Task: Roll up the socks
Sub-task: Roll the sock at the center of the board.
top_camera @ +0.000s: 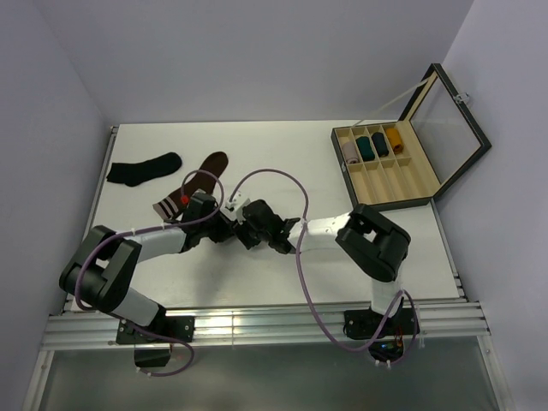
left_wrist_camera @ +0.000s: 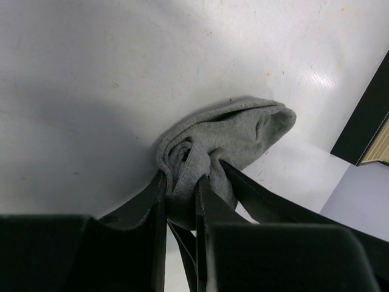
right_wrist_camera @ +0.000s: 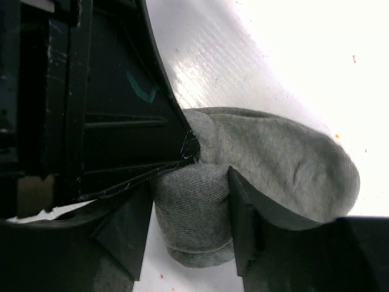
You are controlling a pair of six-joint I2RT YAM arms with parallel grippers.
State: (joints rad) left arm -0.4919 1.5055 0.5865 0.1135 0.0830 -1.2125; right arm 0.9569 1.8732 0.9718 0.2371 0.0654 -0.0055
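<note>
Both arms meet near the middle of the table (left_wrist_camera: 91,73), and the light grey sock (left_wrist_camera: 237,134) sits between them, mostly hidden from the overhead camera by the wrists. The left tool (left_wrist_camera: 182,182) is clamped on the wound-up end of that sock, its two fingers pressed into the coil. The toe end trails away flat on the table, unrolled. The right tool (right_wrist_camera: 191,194) comes in from the other side and grips the same bundle, one finger on each flank of the roll. Only grey fabric shows - whether a second sock is wound inside I cannot tell. The step in hand looks like the rolling itself, roughly midway, with a tight core formed and a loose tail left to take up. The next move likely calls for one tool to hold the core firm while the other lets go, regrips further along and turns the tail over - without the coil springing open. A black sock (top_camera: 144,169) and a dark brown sock (top_camera: 201,175) lie close together at the far left, and the open storage box (top_camera: 402,163) stands at far right.
</note>
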